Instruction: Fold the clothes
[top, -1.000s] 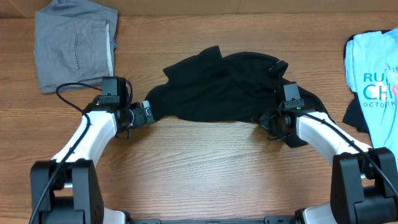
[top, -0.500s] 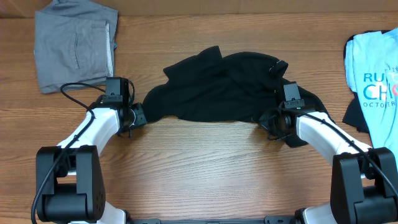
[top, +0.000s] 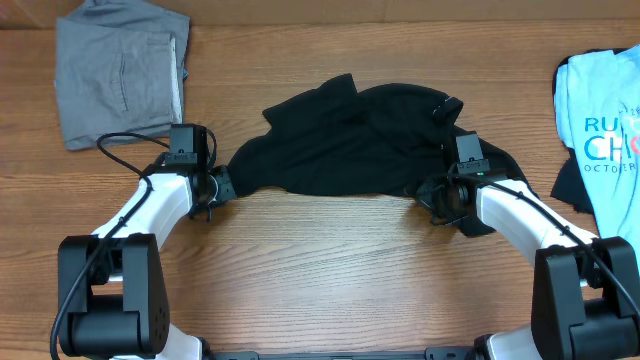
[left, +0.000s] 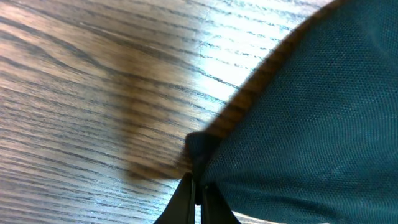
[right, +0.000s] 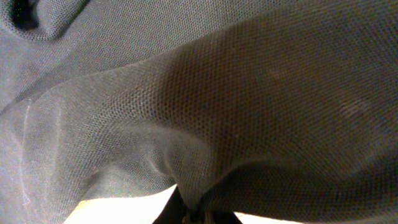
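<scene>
A large black garment (top: 350, 140) lies crumpled across the middle of the table. My left gripper (top: 226, 183) is at its left corner, jaws shut on the fabric edge; in the left wrist view the dark mesh cloth (left: 311, 118) is pinched between the fingertips (left: 196, 194). My right gripper (top: 440, 200) is at the garment's right end, shut on a bunched fold of black cloth (right: 249, 112) that fills the right wrist view. A grey garment (top: 120, 75) lies folded at the far left. At the right edge lies a light blue printed T-shirt (top: 600, 130).
Wooden tabletop (top: 320, 270) spreads in front of the black garment, between the two arms. A dark piece of cloth (top: 565, 190) pokes out under the blue T-shirt. The left arm's cable (top: 125, 150) loops beside the grey garment.
My left gripper moved down a little at the black garment's corner and closed on its edge. The right arm and garment stayed still.
</scene>
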